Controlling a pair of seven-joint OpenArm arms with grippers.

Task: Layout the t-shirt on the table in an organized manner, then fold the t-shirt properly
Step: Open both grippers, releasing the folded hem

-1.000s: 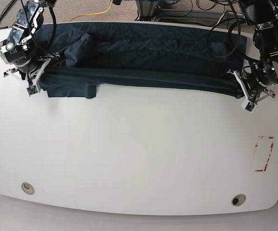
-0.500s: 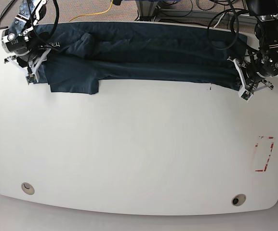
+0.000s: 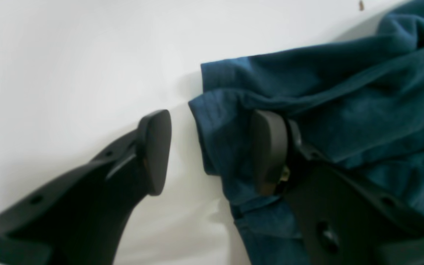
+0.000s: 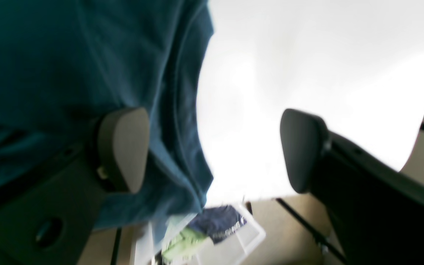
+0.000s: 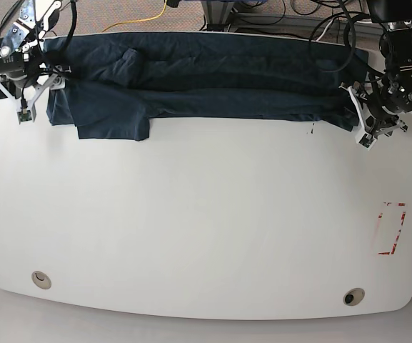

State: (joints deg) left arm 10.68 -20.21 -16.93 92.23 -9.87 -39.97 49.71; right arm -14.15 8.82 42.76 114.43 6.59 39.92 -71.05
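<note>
Both sets of jaws are spread, nothing pinched: the left gripper [image 3: 208,154] straddles a hem corner, the right gripper [image 4: 212,151] an edge. The dark navy-blue wrinkly cotton t-shirt [image 5: 206,86] is stretched along the white smooth table [image 5: 206,229] across the frame's top. Layers could be bunched if a pad drags.

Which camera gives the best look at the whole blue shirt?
The base view: the t-shirt lies stretched along the table's far edge, end to end. Each wrist view shows only a shirt corner beside open fingers.
</note>
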